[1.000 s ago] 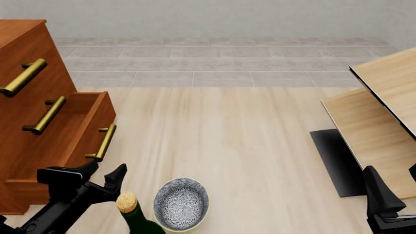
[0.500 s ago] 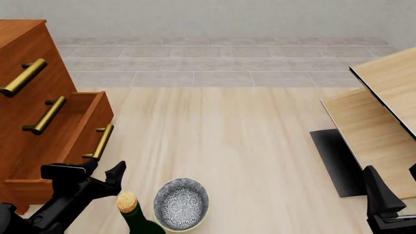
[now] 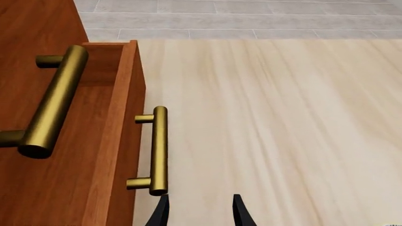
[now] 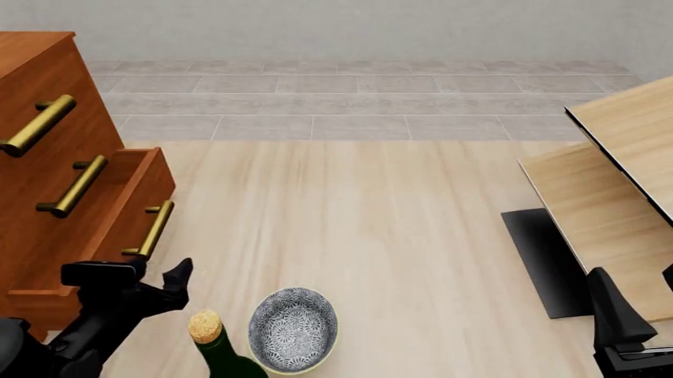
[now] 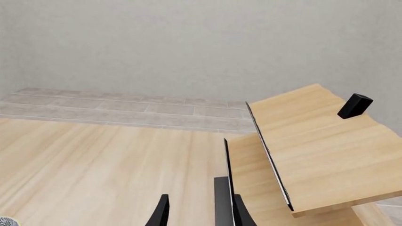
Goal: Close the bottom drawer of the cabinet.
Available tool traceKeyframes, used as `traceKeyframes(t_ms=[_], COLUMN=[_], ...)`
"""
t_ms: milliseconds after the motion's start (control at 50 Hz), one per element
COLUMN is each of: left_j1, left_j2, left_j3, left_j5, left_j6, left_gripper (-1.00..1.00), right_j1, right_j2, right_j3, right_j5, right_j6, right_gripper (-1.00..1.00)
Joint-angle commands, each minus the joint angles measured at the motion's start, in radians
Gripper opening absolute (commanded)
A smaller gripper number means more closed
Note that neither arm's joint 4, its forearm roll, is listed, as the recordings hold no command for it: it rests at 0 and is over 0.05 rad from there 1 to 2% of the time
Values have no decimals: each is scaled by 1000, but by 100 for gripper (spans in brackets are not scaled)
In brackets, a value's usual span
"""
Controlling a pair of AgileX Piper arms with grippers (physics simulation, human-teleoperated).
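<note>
The reddish-brown cabinet (image 4: 42,94) stands at the left. Its bottom drawer (image 4: 131,209) is pulled partway out, brass handle (image 4: 156,228) facing the table's middle. My left gripper (image 4: 158,274) sits just in front of the drawer's near end, open with nothing between its fingers. In the left wrist view the drawer handle (image 3: 159,148) runs along the drawer front (image 3: 122,141), and one fingertip (image 3: 162,211) of the left gripper (image 3: 199,213) lies just below the handle's near end. My right gripper (image 4: 615,323) rests low at the right, open (image 5: 197,214) and holding nothing.
A corked green bottle (image 4: 210,340) and a patterned bowl (image 4: 293,328) stand right beside the left arm. Pale wood furniture with black edges (image 4: 620,181) and a black panel (image 4: 547,260) fill the right side. The middle drawer's handle (image 3: 53,103) juts out above the bottom drawer.
The bottom drawer has slid some way back into the cabinet. My left gripper has moved left along with it. The right arm has not moved.
</note>
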Motion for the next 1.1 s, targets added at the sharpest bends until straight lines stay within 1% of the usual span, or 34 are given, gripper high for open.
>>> traceKeyframes(t_ms=[20, 320, 500, 640, 780, 920, 1100], left_j1=[46, 100, 147, 164, 190, 209, 234], left_j2=[17, 38, 46, 54, 63, 68, 72], left_j3=[-7, -22, -29, -35, -41, -46, -52], left_j5=[0, 0, 0, 0, 0, 0, 0], left_j6=[13, 30, 37, 34, 53, 52, 66], left_gripper=[100, 100, 100, 100, 100, 100, 100], right_j1=[0, 1, 2, 3, 4, 5, 5], right_j2=[0, 0, 0, 0, 0, 0, 0], right_j3=[0, -1, 1, 0, 0, 0, 0], right_j5=[-1, -2, -4, -3, -3, -4, -4], right_j6=[-1, -2, -3, -3, -3, -5, -4], right_gripper=[100, 100, 100, 100, 100, 100, 100])
